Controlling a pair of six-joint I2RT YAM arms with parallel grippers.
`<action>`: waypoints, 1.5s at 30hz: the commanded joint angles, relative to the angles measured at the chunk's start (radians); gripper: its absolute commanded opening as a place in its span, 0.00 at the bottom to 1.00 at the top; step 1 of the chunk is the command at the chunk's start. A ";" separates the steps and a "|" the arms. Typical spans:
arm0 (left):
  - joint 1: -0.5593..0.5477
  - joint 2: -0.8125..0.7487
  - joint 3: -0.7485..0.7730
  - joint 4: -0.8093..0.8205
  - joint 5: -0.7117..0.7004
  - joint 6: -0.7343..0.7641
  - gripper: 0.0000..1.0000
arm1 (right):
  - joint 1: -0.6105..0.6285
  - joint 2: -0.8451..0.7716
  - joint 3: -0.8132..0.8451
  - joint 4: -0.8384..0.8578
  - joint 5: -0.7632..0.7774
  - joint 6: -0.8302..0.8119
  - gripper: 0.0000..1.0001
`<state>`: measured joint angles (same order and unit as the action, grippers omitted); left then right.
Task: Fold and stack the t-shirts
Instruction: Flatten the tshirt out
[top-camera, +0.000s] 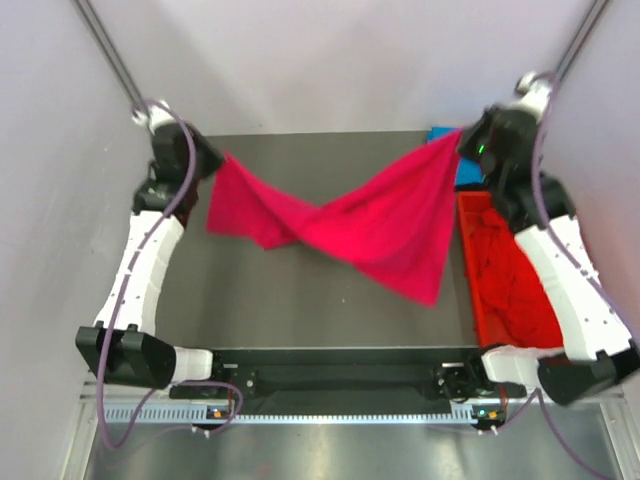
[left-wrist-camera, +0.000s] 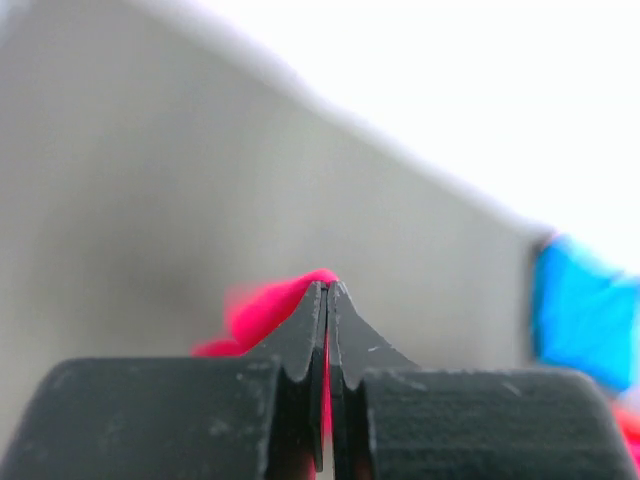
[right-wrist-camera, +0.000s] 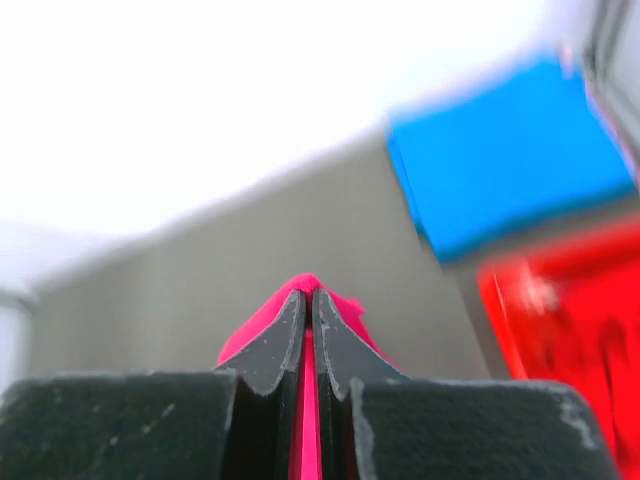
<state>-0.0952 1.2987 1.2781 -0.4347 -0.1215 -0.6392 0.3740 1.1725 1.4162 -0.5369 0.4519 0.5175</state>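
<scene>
While the left gripper (top-camera: 215, 158) and right gripper (top-camera: 462, 135) each clench a corner, the pink t-shirt (top-camera: 380, 225) hangs twisted between them above the table (top-camera: 300, 310), apparently held high for spreading flat.

Pale walls (top-camera: 320, 60), dark table (top-camera: 300, 310)

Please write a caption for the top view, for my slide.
Left gripper and right gripper hold a twisted pink t-shirt between them over the table.
</scene>
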 joint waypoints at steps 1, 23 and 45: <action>0.017 0.055 0.295 -0.070 -0.076 0.062 0.00 | -0.124 0.087 0.339 0.056 -0.134 -0.077 0.00; 0.034 -0.423 -0.471 -0.157 0.329 -0.065 0.00 | -0.142 -0.244 -0.408 -0.179 -0.521 -0.042 0.00; 0.034 0.698 0.550 0.103 0.609 0.328 0.57 | -0.141 -0.301 -0.593 -0.066 -0.733 -0.114 0.00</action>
<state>-0.0650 1.8771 1.6886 -0.3733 0.3614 -0.4038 0.2371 0.8497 0.8116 -0.6743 -0.2359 0.4297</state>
